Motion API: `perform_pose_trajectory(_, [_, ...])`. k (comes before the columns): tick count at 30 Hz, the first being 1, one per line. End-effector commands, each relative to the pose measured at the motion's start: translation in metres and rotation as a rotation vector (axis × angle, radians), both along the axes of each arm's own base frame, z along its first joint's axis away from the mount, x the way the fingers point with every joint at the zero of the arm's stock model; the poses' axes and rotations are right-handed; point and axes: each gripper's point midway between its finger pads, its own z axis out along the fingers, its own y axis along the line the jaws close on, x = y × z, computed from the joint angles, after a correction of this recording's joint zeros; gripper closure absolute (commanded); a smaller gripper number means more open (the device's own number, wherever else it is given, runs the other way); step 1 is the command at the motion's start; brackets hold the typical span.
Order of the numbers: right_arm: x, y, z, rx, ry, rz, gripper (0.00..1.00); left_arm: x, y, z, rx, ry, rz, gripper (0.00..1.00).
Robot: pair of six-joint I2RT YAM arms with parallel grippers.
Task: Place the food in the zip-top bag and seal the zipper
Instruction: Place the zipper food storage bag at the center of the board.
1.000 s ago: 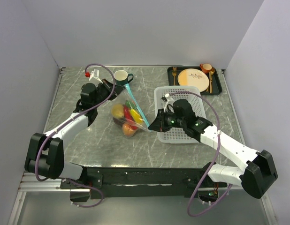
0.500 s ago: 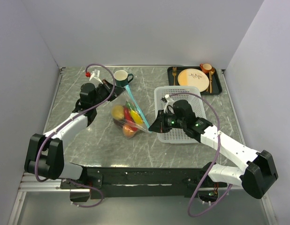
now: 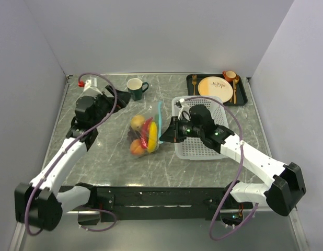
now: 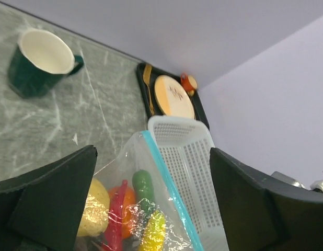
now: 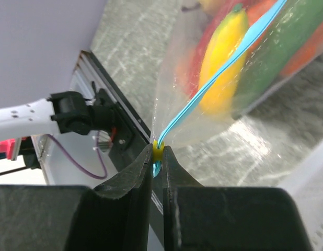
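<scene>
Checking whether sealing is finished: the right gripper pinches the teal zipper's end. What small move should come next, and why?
Probably ease the right gripper open and let go. The zipper reads as one closed teal line, the food sits inside the zip-top bag, and the left gripper is open, clear of it. The far end's seal isn't certain.

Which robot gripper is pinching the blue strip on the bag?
The right gripper: its jaws are closed on the end of the teal zipper. The left gripper is wide open and holds nothing.
</scene>
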Motion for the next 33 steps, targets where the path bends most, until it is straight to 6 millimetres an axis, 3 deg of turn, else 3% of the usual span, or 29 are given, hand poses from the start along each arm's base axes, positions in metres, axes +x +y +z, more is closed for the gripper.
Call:
perform_pose_trajectory(1, [0.003,0.026,0.050,0.116,-0.078,0.052,1.00,-0.009,0.038,0.019,0.053,-0.019,0.186,0.04])
perform_pose_trajectory(3, [0.005,0.035,0.055,0.126,-0.078,0.070,1.00,-0.018,0.043,0.030,0.066,-0.038,0.197,0.01])
perform_pose_trajectory(5, [0.005,0.046,0.069,0.155,-0.092,0.098,1.00,-0.022,0.058,0.028,0.090,-0.013,0.270,0.01])
perform_pose_trajectory(7, [0.006,0.057,0.069,0.150,-0.082,0.122,1.00,-0.026,0.068,0.025,0.105,0.010,0.318,0.01])
perform_pose_trajectory(8, [0.005,0.065,0.085,0.170,-0.107,0.144,1.00,-0.027,0.071,0.024,0.109,0.016,0.327,0.01])
perform_pose_trajectory(10, [0.006,0.077,0.086,0.157,-0.106,0.170,1.00,-0.031,0.076,0.029,0.115,0.026,0.344,0.01])
perform_pose_trajectory(11, [0.007,0.083,0.103,0.179,-0.133,0.182,1.00,-0.034,0.082,0.021,0.130,0.073,0.371,0.01])
perform_pose_trajectory(13, [0.005,0.097,0.104,0.174,-0.130,0.210,1.00,-0.038,0.090,0.027,0.143,0.089,0.407,0.01])
perform_pose_trajectory(14, [0.006,0.102,0.121,0.199,-0.158,0.219,1.00,-0.044,0.100,0.024,0.157,0.111,0.455,0.01])
perform_pose_trajectory(16, [0.004,0.115,0.122,0.204,-0.147,0.253,1.00,-0.050,0.110,0.030,0.156,0.110,0.500,0.01])
perform_pose_trajectory(17, [0.004,0.120,0.139,0.229,-0.170,0.266,1.00,-0.057,0.116,0.037,0.147,0.097,0.526,0.01])
perform_pose_trajectory(19, [0.001,0.132,0.139,0.222,-0.165,0.295,1.00,-0.066,0.128,0.040,0.153,0.096,0.576,0.01])
perform_pose_trajectory(20, [0.001,0.136,0.152,0.239,-0.187,0.303,1.00,-0.073,0.132,0.046,0.147,0.079,0.589,0.01])
perform_pose_trajectory(23, [-0.003,0.145,0.152,0.235,-0.191,0.326,1.00,-0.083,0.141,0.053,0.158,0.060,0.625,0.01])
perform_pose_trajectory(27, [-0.003,0.137,0.131,0.201,-0.181,0.305,1.00,-0.086,0.143,0.051,0.172,0.077,0.628,0.01])
perform_pose_trajectory(28, [0.000,0.132,0.108,0.149,-0.155,0.276,1.00,-0.085,0.140,0.051,0.171,0.077,0.614,0.01])
perform_pose_trajectory(30, [0.001,0.118,0.094,0.105,-0.163,0.241,1.00,-0.082,0.136,0.046,0.172,0.085,0.597,0.01])
perform_pose_trajectory(31, [-0.001,0.108,0.065,0.050,-0.127,0.219,0.99,-0.080,0.132,0.045,0.170,0.085,0.577,0.01])
perform_pose_trajectory(33, [0.008,0.087,0.046,0.001,-0.119,0.131,0.98,-0.075,0.127,0.034,0.176,0.107,0.552,0.01])
